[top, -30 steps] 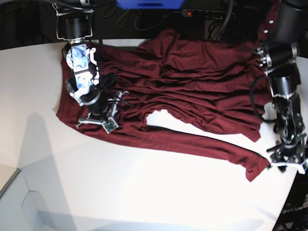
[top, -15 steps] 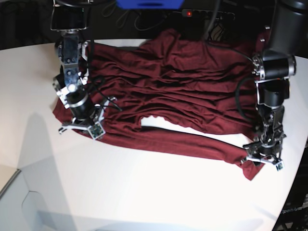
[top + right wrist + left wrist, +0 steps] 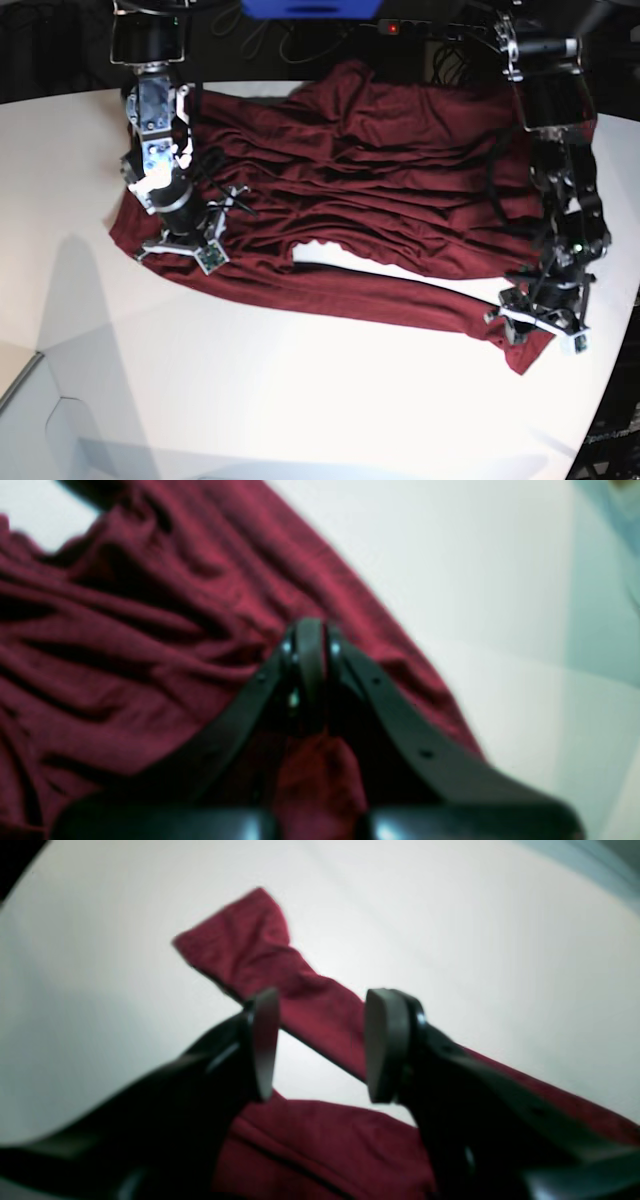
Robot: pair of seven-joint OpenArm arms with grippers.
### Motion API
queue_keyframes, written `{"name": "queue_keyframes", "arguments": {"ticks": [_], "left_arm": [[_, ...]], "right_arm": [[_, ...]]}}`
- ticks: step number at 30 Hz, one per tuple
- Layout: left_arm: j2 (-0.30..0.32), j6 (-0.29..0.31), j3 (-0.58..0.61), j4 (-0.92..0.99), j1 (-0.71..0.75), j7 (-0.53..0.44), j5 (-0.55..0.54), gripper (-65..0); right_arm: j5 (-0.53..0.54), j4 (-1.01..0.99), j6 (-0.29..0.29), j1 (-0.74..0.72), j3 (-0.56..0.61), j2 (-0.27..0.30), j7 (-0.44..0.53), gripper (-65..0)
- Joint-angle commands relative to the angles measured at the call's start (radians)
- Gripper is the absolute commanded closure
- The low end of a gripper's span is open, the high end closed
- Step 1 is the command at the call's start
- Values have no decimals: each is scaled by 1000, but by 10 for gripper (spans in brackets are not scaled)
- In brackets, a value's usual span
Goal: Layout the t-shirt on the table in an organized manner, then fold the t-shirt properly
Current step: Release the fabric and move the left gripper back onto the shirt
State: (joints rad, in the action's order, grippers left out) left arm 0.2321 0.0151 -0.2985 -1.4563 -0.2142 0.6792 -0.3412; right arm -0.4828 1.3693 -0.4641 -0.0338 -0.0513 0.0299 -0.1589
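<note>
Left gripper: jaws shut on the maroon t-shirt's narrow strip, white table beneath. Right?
Not quite. The left wrist view shows the left gripper with its jaws open, astride the t-shirt strip, not shut on it. The white table beneath is correct.

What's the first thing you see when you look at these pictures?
A big dark red t-shirt, all wrinkled, spreads over the far half of the white table. The right gripper hovers shut above its near-left edge. The left gripper hangs open over the strip of cloth near the right edge.
</note>
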Motion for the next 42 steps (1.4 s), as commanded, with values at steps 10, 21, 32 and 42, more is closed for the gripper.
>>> {"name": "queue_keyframes", "arguments": {"ticks": [10, 21, 32, 42], "left_arm": [[29, -11, -34, 75, 80, -2, 9, -275], [11, -11, -32, 167, 46, 0, 15, -274], [88, -11, -34, 174, 115, -2, 17, -274], [160, -11, -38, 159, 146, -2, 15, -274]], "right_arm": [[9, -21, 9, -24, 0, 15, 37, -19], [9, -21, 9, -24, 0, 20, 37, -19], [9, -21, 9, -38, 3, 20, 37, -19], [9, -21, 9, -51, 1, 18, 37, -19]]}}
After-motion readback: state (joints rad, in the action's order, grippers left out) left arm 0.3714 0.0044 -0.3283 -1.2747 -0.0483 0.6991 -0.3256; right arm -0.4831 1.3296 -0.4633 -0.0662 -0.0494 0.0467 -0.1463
